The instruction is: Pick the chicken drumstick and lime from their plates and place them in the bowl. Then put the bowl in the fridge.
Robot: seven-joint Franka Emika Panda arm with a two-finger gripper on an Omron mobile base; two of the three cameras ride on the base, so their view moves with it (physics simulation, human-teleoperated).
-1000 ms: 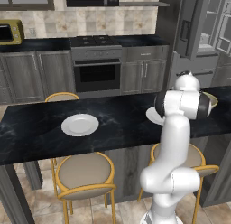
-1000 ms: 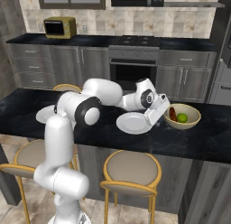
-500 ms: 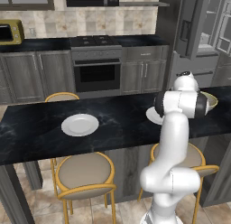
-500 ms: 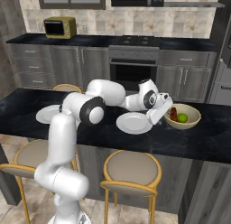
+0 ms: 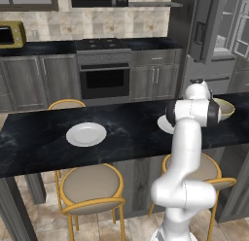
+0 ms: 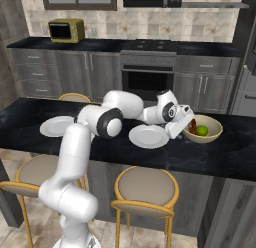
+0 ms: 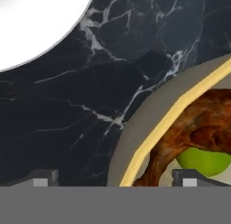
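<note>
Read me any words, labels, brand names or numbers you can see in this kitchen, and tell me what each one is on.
No readable text: none on the yellow microwave, the oven, the fridge, the bowl, or the plates.

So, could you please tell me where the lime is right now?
The lime lies inside the bowl beside the chicken drumstick, at the right end of the black counter, just right of the nearer plate.
</note>
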